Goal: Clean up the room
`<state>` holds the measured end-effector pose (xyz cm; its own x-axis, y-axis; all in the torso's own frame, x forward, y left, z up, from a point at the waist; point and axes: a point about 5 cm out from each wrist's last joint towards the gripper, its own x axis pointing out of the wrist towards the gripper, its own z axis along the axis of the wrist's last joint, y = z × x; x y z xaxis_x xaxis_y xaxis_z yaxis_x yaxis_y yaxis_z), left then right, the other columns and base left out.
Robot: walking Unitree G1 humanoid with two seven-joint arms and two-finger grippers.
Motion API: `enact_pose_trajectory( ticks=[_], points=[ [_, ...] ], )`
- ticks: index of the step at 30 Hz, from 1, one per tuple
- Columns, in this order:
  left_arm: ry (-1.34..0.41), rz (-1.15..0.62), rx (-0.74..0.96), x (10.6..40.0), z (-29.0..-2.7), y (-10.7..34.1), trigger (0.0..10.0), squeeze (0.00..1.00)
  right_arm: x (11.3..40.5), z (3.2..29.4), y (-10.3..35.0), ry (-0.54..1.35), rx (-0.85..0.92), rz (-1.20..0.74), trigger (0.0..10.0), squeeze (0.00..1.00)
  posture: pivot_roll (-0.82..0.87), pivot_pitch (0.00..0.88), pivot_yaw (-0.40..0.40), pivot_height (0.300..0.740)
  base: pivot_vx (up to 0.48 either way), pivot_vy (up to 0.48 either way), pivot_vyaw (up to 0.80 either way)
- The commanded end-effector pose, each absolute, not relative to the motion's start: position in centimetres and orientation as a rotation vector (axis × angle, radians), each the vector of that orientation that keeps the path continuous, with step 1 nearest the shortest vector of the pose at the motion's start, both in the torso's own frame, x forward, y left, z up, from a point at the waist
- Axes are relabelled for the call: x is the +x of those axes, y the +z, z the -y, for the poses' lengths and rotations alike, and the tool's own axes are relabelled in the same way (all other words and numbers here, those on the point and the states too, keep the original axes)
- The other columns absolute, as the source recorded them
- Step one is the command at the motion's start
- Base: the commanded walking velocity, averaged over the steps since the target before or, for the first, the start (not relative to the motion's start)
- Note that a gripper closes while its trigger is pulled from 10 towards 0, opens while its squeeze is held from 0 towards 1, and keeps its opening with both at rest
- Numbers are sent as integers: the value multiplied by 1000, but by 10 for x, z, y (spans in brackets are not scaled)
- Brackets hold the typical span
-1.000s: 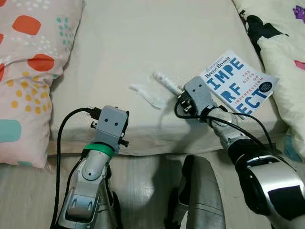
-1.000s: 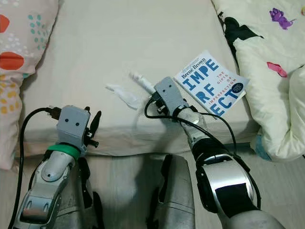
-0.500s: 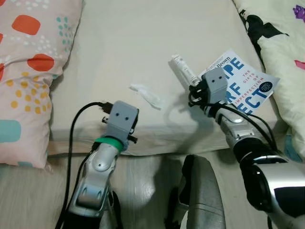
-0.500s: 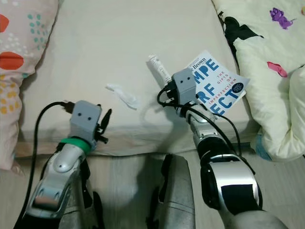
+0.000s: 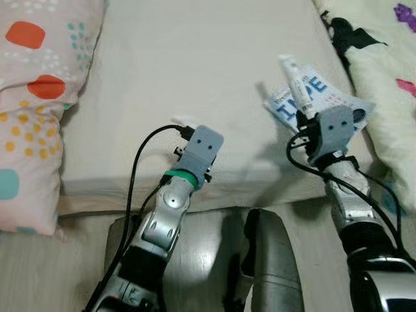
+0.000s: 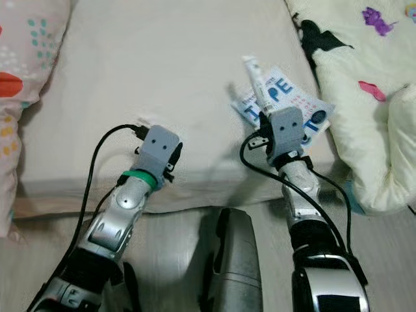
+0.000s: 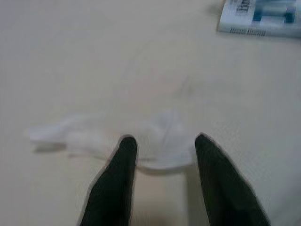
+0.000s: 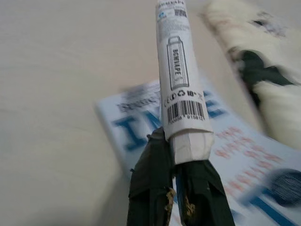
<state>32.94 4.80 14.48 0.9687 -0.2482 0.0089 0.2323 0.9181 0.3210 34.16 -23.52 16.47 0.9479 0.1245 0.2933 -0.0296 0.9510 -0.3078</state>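
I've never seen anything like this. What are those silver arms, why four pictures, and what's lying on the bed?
You are looking through a humanoid robot's cameras. Two pictures come from its head, looking down at a bed; the other two come from cameras on its wrists. The right gripper has its jaws closed on the end of a white tube, held above a blue and white book. The left gripper has its jaws open on either side of a crumpled white tissue on the sheet. A patterned pillow lies on the robot's left, a printed quilt on its right.

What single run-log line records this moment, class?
right tool: shut on white plastic tube, raised above blue-and-white paperback book | left tool: open, straddling crumpled white tissue | surface: cream bed sheet
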Motion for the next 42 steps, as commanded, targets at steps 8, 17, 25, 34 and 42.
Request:
enact_pose_trajectory(
  ticks=[8,17,25,34,42],
  points=[
    [-103,66,434,352,-49,139,10000,0,315,258,158,10,-318,291,10000,0,-142,281,23,495,0,0,0],
    [19,-41,531,366,-67,122,8980,0,311,244,162,18,-285,290,10000,0,-137,279,27,495,0,0,0],
    [117,-100,543,370,-96,112,0,0,314,240,162,25,-257,277,10000,0,-114,264,22,495,0,0,0],
    [165,-71,539,367,-111,108,0,0,324,229,163,54,-230,268,10000,0,-80,229,10,495,0,0,0],
    [189,-11,514,356,-120,106,0,0,333,207,166,121,-194,279,10000,0,-37,186,-2,495,0,0,0]
  ],
)
